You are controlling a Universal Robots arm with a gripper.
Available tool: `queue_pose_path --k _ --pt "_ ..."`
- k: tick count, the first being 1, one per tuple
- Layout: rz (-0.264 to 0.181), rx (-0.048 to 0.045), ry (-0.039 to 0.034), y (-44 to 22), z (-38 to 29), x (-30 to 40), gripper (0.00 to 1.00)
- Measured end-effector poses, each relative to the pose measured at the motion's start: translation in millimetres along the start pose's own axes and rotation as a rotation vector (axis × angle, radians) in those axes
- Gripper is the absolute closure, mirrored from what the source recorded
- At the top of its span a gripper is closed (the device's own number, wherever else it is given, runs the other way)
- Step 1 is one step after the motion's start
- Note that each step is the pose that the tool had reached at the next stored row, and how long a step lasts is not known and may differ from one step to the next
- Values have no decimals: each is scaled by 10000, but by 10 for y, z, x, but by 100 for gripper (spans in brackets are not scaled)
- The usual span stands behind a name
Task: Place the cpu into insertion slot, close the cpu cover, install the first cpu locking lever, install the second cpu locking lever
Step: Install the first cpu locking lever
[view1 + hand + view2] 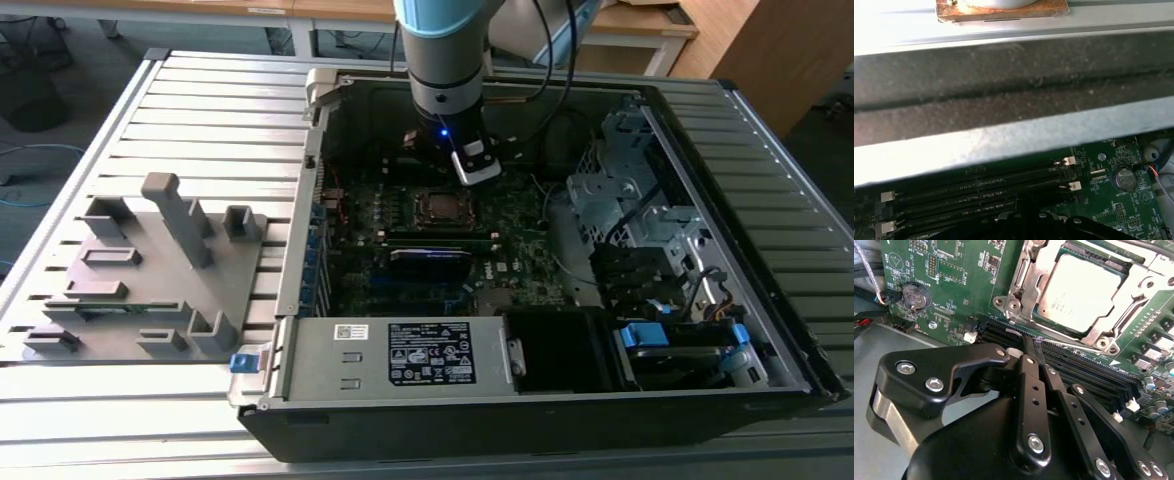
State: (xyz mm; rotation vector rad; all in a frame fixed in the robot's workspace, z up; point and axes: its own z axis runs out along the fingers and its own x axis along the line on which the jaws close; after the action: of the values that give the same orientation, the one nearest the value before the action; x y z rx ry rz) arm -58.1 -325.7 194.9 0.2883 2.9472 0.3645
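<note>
One cpu (1080,290) near gripper (1032,346)

**Around your workcell**

You work at a pale grey table (200,110) of ribbed metal slats, which spans the exterior view from 8 round to 4 o'clock. Beyond it, at 12 to 1 o'clock, stand light wooden desks (641,25) on pale legs, and a wooden cabinet (781,60) stands at 2 o'clock. Grey floor (94,55) shows at 10 to 11 o'clock, with a blue cable (40,150) lying at 9 o'clock. Your light is even and soft.
</note>
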Motion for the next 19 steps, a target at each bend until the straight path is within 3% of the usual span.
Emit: queue_pose_path --k 12,19 --pt "-45 245 -42 -12 36 4 90" --pt "-46 249 -44 -5 12 1 90"
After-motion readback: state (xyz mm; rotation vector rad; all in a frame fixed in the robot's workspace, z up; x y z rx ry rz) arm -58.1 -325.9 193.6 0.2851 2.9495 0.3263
